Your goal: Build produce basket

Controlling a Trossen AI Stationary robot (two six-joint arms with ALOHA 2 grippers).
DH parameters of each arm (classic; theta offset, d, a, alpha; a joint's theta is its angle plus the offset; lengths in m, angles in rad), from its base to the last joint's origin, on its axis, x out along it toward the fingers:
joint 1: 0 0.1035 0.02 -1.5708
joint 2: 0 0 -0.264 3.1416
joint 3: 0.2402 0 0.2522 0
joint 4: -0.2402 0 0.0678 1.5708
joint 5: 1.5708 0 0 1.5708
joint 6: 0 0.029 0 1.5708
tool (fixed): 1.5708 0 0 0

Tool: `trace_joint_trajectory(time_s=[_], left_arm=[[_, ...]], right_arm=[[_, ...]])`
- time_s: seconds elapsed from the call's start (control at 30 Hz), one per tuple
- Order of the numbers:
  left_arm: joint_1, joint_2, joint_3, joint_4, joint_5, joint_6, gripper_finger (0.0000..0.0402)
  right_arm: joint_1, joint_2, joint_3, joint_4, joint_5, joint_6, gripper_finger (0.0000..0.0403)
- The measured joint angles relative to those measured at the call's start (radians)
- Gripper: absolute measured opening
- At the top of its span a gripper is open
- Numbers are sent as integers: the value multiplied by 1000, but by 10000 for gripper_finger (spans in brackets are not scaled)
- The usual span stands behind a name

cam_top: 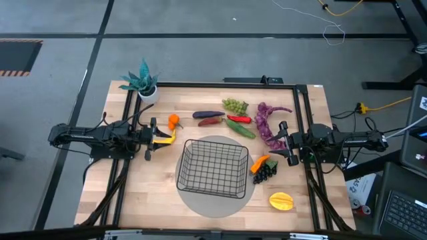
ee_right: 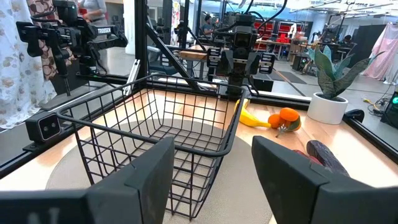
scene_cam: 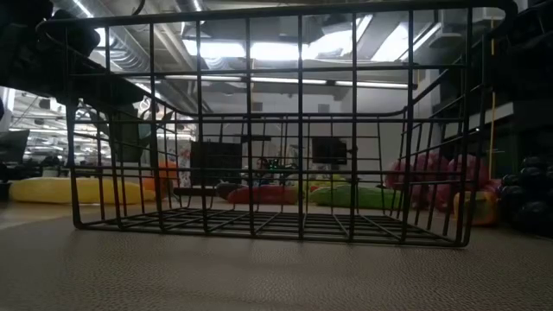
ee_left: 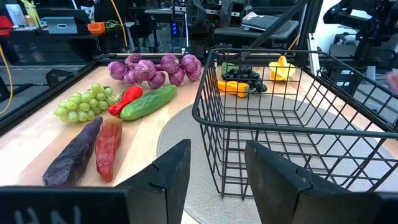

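While both arms' fingers gape empty | wire-mesh basket point(cam_top: 213, 168) (square grid) | round grey mat point(cam_top: 200, 203)

Grey floor point(cam_top: 200, 27), yellow cable point(cam_top: 347, 8), bright ceiling lights point(scene_cam: 259, 50), cluttered lab desks point(ee_left: 62, 25).

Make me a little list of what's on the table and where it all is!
basket: basket empty, middle of table, on a round grey mat
left gripper: left gripper open, beside the banana and orange
right gripper: right gripper open, next to the purple onions
behind basket: eggplant, pepper, cucumber, green grapes
right of basket: carrot, dark grapes, starfruit
corner: potted plant
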Motion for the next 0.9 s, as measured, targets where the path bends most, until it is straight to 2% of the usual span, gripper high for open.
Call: trace_joint_trajectory(time_s=[0.13, 0.27, 0.6, 0.83, 0.9], left_arm=[[0, 0, 0, 0, 0, 0, 147], [0, 0, 0, 0, 0, 0, 147], [0, 0, 0, 0, 0, 0, 147], [0, 0, 0, 0, 0, 0, 147], [0, 0, 0, 0, 0, 0, 147]], right_arm=[[0, 0, 0, 1, 0, -7, 220], [0, 0, -1, 17, -1, -98, 220], [0, 0, -1, 78, 0, -103, 220], [0, 0, -1, 124, -57, -49, 220], [0, 3, -1, 133, -49, 26, 220]])
